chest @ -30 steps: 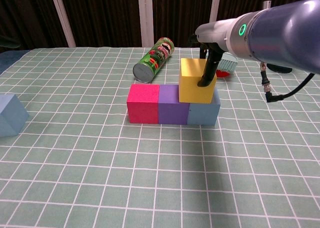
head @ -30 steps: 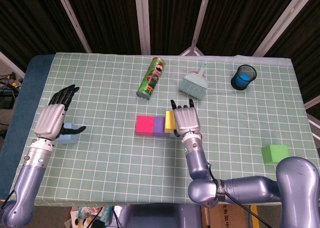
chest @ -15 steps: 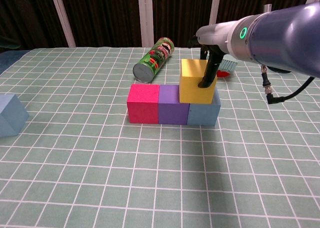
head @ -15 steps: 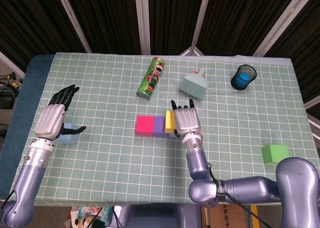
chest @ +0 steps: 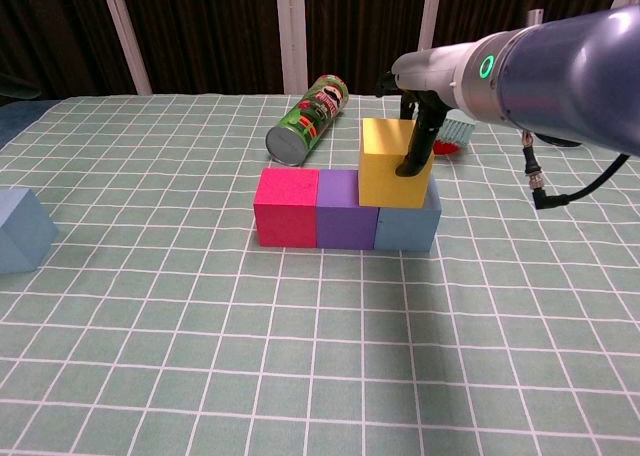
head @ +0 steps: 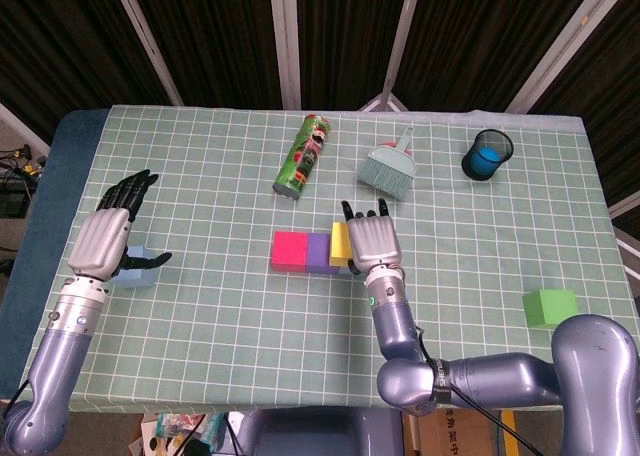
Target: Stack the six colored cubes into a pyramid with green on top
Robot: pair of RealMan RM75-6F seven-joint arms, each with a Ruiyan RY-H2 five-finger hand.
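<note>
At centre, right hand [head: 370, 240]: grips yellow cube [chest: 393, 161] atop blue cube [chest: 407, 226]
Left hand [head: 105, 234]: fingers spread wide, holding nothing
Green cube [head: 550, 306]: four o'clock

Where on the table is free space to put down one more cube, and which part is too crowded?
Free: the wide front strip before the pink cube, purple cube and blue cube, and the patch between that row and the green cube. Crowded: behind the row, near the chips can, brush and right robot hand at the yellow cube.

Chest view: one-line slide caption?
Right hand setting yellow cube atop the pink, purple, blue base row.
</note>
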